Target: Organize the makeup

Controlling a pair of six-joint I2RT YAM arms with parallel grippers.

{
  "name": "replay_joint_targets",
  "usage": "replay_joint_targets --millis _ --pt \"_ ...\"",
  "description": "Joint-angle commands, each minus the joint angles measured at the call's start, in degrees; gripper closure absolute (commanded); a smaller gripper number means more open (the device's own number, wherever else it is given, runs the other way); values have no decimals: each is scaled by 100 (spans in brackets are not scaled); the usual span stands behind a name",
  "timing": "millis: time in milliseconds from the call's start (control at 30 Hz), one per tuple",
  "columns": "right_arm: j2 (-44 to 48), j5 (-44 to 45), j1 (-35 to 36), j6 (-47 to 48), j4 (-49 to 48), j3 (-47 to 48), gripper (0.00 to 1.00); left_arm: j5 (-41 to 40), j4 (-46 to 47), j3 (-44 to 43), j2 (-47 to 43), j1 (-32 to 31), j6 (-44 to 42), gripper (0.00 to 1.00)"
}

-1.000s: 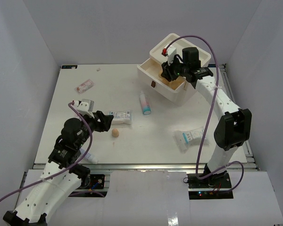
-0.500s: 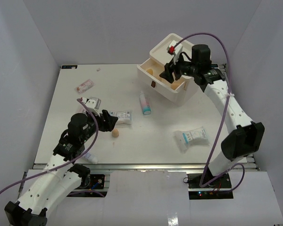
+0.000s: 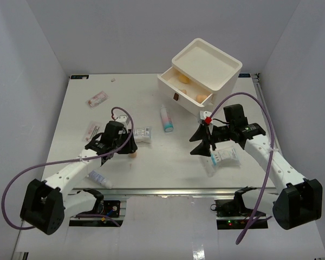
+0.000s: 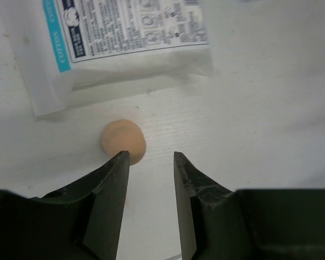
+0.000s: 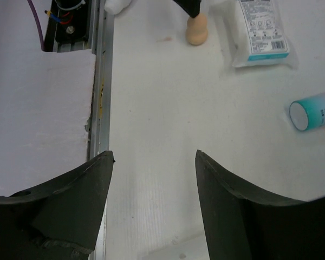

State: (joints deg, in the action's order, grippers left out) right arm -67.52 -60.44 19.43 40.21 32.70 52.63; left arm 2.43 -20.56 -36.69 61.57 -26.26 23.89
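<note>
A tan egg-shaped sponge (image 4: 123, 142) lies on the white worktop (image 4: 260, 135), just beside a white packet with teal print (image 4: 114, 32). The left gripper (image 4: 150, 157) hangs over it, fingers partly spread and holding nothing; the sponge sits at the tip of one finger, mostly aside of the gap. Three further sponges (image 3: 183, 79) rest in the open drawer of the white drawer box (image 3: 216, 54). The right gripper (image 5: 154, 154), fingers spread wide and empty, hovers near a second packet (image 3: 223, 157). A teal-capped bottle (image 3: 166, 118) lies between the arms.

Plain pale grey walls (image 3: 124, 38) close in a white tabletop (image 3: 151, 162) on the left, far and right sides. A metal rail (image 3: 168, 190) edges its near side.
</note>
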Motion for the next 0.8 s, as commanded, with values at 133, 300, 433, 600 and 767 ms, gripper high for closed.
replay_joint_targets --millis 133,300,433,600,767 --pt "537 -465 -107 114 -449 -77 31 -750 -387 -510 970 16 143 45" --pt "654 -453 -115 107 -446 -95 31 -710 -391 -515 1281 16 106 49" --pt "706 -444 -127 91 -451 -95 31 -688 -405 -503 1338 16 79 62" --pt "763 -489 -191 63 -472 -110 31 -621 -419 -486 1340 16 52 78" --pt "811 -521 -259 21 -494 -123 31 -473 -422 -537 1127 16 38 100"
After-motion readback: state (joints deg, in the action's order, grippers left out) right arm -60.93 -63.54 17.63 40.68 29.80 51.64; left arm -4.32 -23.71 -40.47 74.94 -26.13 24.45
